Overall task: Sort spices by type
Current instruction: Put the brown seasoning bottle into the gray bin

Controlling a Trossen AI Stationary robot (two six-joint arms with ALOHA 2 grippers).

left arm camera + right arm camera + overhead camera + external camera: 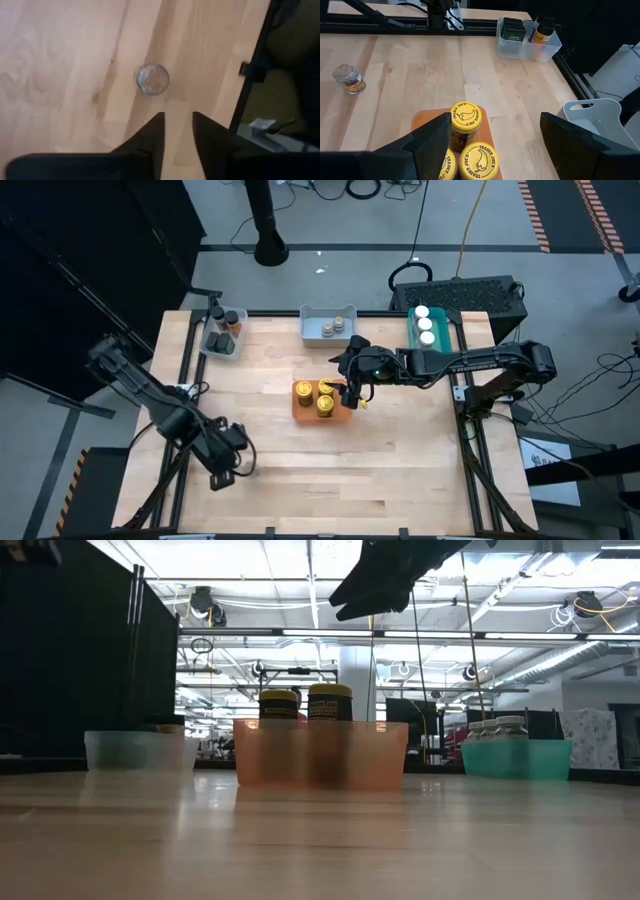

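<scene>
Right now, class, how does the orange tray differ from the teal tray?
The orange tray sits mid-table under the right gripper; the teal tray sits at the back edge, right of centre, beside the right arm. The orange tray holds yellow-lidded jars; the teal tray holds white-lidded jars. Both are rectangular and hold upright jars of a single lid colour.

A lab: exposed ceiling ducts point(560, 660), strip lights point(400, 634), floor cables point(440, 225).

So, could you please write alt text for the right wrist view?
The right claw hangs open over three yellow-lidded spice jars in an orange tray. One clear jar stands alone on the wooden table, and a clear tray of dark jars sits near the edge.
</scene>
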